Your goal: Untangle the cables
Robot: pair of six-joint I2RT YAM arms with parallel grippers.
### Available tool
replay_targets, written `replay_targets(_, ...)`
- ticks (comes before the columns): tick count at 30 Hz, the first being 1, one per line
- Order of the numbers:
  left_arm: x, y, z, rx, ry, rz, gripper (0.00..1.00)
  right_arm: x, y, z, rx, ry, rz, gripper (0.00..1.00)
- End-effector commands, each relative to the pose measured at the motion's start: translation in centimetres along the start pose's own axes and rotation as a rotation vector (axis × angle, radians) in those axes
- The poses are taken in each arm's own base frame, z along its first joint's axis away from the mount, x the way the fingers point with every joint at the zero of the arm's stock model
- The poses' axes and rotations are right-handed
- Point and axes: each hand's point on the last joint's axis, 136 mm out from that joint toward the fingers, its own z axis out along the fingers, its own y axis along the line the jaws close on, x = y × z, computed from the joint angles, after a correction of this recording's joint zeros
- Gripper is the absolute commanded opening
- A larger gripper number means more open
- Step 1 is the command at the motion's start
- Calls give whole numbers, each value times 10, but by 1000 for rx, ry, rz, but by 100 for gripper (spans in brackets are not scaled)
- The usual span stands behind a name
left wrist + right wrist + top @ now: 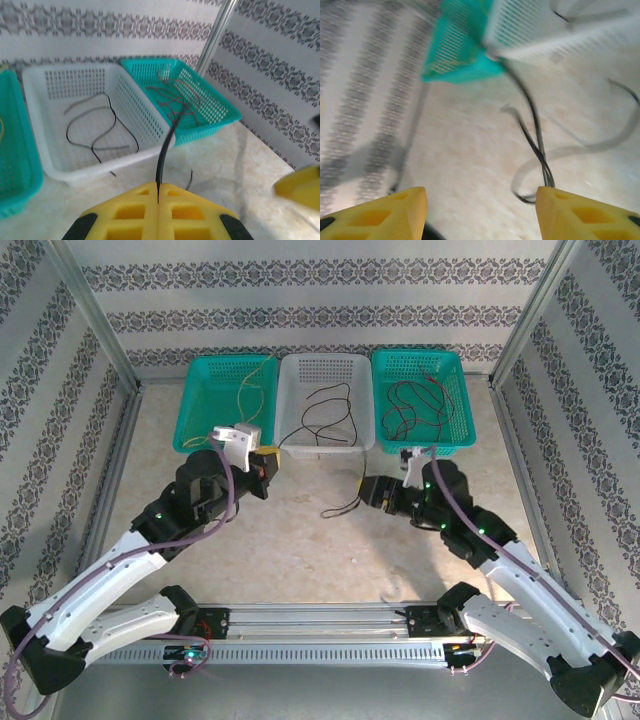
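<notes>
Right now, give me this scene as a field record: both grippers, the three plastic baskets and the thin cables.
left gripper: shut on a thin black cable leading toward the right teal plastic basket
right gripper: open over the marbled tabletop, twisted black strands by one finger
left teal plastic basket: thin yellow cable inside
white perforated plastic basket: loose black cable inside
right teal plastic basket: tangled red and black cables inside

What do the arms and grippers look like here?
The left arm and right arm match: white lower links, black upper joints with small green lights, a purple cable along each. The left gripper and right gripper have blocky yellow fingers with rectangular cut-outs.
</notes>
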Motion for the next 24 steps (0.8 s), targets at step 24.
replay_targets(24,-136,-68,-37,247,-226,77,0,-45,91,-14,-170,-136,-232,80)
